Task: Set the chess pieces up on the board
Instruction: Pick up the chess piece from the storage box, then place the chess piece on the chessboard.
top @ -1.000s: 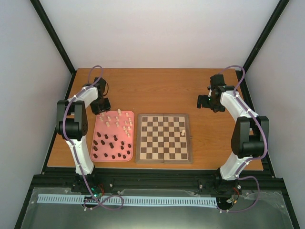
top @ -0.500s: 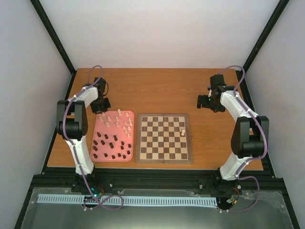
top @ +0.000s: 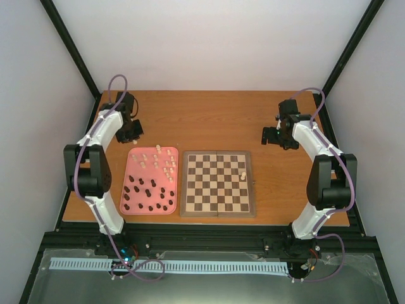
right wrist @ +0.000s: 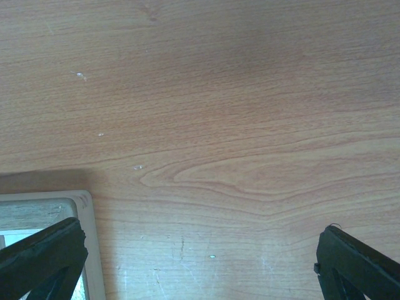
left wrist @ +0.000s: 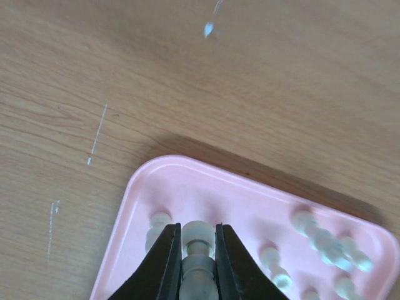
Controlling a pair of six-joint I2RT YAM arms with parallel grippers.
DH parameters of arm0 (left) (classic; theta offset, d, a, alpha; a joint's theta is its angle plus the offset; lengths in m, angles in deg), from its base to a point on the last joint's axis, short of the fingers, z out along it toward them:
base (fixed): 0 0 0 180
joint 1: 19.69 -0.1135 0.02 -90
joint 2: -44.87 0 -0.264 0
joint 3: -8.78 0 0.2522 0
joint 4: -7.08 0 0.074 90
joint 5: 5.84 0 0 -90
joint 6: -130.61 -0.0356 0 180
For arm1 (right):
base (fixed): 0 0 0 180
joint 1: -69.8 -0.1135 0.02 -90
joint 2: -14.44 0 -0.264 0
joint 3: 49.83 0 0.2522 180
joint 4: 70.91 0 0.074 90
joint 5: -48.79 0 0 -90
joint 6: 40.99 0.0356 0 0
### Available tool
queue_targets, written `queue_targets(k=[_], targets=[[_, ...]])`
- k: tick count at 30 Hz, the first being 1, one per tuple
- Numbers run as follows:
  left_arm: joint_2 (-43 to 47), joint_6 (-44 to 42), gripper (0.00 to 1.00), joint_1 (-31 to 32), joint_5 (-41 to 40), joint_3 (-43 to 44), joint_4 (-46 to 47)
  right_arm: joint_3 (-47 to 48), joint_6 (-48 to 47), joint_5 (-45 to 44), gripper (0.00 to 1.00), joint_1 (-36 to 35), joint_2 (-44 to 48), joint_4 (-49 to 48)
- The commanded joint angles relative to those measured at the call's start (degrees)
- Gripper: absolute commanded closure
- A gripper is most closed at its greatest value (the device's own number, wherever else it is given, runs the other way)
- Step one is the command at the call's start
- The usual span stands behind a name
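The left claw [left wrist: 197, 232] is closed on one cream-white chess piece [left wrist: 199, 267], whose long axis runs in line with the fingers, above a corner of the pink tray [left wrist: 187, 184]. The board [top: 217, 183] lies to this claw's right, nearer the arm bases. The right claw [top: 273, 135] hangs fully open and empty over the table [top: 202, 114].

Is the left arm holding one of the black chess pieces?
No, the piece pinched between the left fingers is cream-white, not black.

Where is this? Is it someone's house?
Probably a robot lab booth, not a house: the left arm and right arm are bolted at the table edge, and plain white walls with black frame posts close it in.
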Motion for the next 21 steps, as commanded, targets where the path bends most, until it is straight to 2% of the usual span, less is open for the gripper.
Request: queue_targets(k=[1, 8, 11, 21], targets=[[5.3, -1.3, 0.99, 0.4, 2.5, 3.3, -3.7, -0.9, 0.2, -0.1, 0.00, 0.6, -0.8, -0.4], [7.1, -3.9, 0.99, 10.8, 5.8, 6.2, -3.5, -0.2, 1.4, -1.5, 0.00, 0.5, -0.9, -1.5], [5.9, -5.0, 0.99, 17.2, 6.7, 10.2, -3.5, 0.9, 2.1, -1.6, 0.00, 0.5, -1.9, -1.0], [-6.3, -5.5, 0.99, 33.5, 9.3, 19.4, -3.4, 0.7, 2.1, -3.6, 0.00, 0.4, -1.6, -0.4]])
